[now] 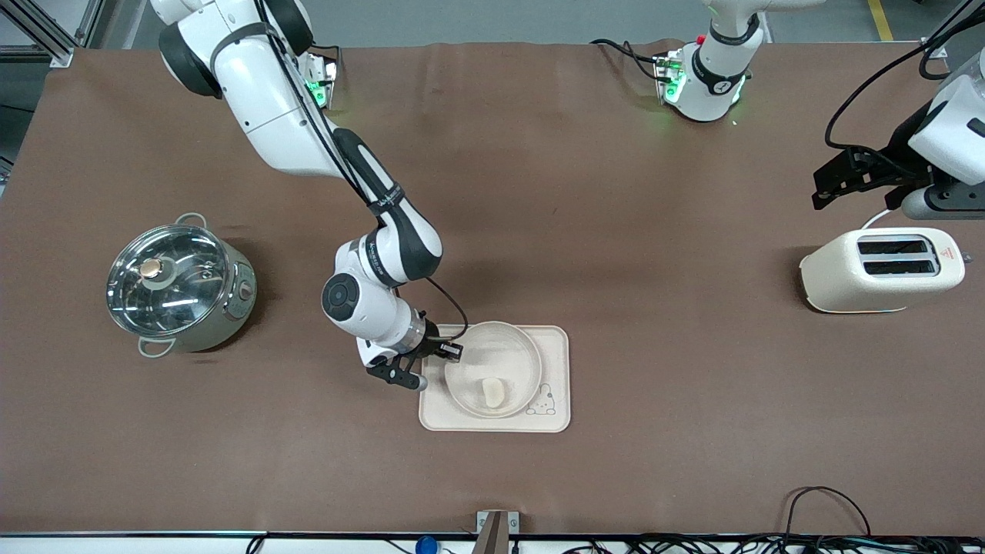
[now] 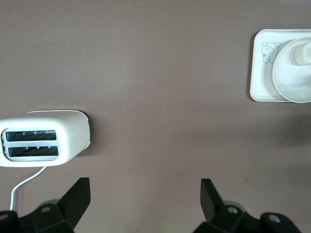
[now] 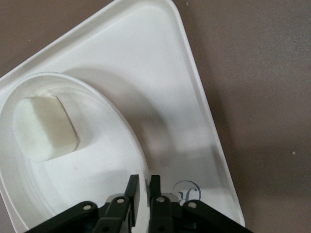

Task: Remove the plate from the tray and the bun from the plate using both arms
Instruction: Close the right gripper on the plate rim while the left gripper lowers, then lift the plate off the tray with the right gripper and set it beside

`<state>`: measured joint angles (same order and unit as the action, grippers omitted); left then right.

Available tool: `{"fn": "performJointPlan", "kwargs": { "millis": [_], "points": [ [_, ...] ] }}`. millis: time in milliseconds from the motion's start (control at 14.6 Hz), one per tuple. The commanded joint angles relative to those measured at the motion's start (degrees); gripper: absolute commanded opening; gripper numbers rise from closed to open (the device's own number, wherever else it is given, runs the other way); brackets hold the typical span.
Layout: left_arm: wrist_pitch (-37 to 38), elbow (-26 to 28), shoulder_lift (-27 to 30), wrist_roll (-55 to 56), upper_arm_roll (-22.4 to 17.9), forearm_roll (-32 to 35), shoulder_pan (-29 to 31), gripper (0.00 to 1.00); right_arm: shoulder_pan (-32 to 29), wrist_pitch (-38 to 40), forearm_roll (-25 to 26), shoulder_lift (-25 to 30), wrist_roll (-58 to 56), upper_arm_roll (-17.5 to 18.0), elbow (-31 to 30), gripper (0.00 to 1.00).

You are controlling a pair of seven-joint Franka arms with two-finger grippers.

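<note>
The cream tray [image 1: 555, 348] with a bunny drawing lies on the brown table. The round plate [image 1: 529, 360] rests in it, with the small pale bun [image 1: 492, 392] on the plate's side nearer the front camera. My right gripper [image 1: 452, 352] is shut on the plate's rim at the side toward the right arm's end. The right wrist view shows its fingers [image 3: 132, 189] pinching the rim of the plate [image 3: 97, 165], with the bun [image 3: 43, 128] and the tray [image 3: 160, 73] also in sight. My left gripper [image 1: 822, 188] waits open and empty over the table near the toaster; it shows open in the left wrist view [image 2: 146, 194].
A cream toaster [image 1: 881, 269] stands at the left arm's end; it also shows in the left wrist view [image 2: 43, 138]. A steel pot with a glass lid [image 1: 177, 285] stands at the right arm's end. The left wrist view also shows the tray [image 2: 260, 82] and plate [image 2: 291, 82].
</note>
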<state>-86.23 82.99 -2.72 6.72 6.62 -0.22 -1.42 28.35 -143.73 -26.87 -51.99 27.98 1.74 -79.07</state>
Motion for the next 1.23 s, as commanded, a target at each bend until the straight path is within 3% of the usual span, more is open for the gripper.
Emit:
{"fn": "performJointPlan", "kwargs": {
  "millis": [0, 547, 889, 1163],
  "points": [
    [0.1, -0.8, 0.1, -0.7, 0.1, -0.3, -0.1, 1.0, 0.2, -0.1, -0.6, -0.7, -3.1, -0.4, 1.1, 0.01],
    [0.1, -0.5, -0.3, 0.0, 0.7, -0.6, -1.0, 1.0, 0.0, 0.5, -1.0, -0.1, -3.2, -0.4, 1.3, 0.01],
    [-0.3, -0.5, -1.3, 0.7, 0.8, -1.6, -2.9, 1.0, -0.1, 0.8, -3.9, 1.3, -3.3, -0.1, 2.2, 0.01],
    [-3.2, -0.5, -3.8, 0.8, 0.9, -2.9, -4.5, 1.0, 0.2, 5.7, -3.9, 5.8, -3.5, -0.2, -1.2, 0.0]
  ]
}}
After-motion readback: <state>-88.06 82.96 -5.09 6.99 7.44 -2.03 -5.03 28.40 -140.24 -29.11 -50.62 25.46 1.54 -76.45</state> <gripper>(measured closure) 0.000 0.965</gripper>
